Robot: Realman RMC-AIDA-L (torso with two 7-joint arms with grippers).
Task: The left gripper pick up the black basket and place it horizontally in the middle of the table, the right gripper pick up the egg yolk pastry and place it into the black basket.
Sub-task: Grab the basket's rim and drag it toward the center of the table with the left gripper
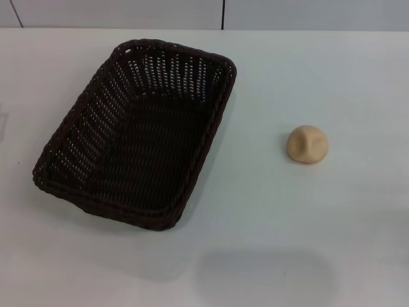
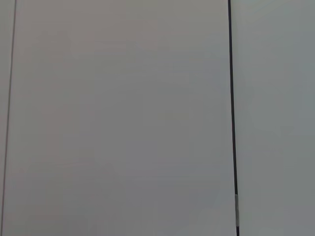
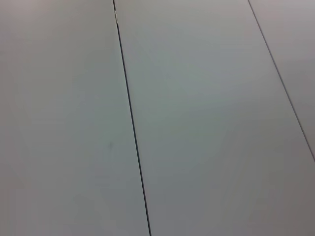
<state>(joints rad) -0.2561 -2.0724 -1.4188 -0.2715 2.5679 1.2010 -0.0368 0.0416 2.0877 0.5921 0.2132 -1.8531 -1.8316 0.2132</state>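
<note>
The black basket sits on the white table, left of centre, lying at a slant with its long side running from near left to far right. It is empty. The egg yolk pastry rests on the table to the right of the basket, well apart from it, its dented face toward me. Neither gripper shows in the head view. The two wrist views show only pale panels with dark seams, and no fingers.
A pale wall with a dark vertical seam runs behind the table's far edge. A soft shadow lies on the table near the front edge.
</note>
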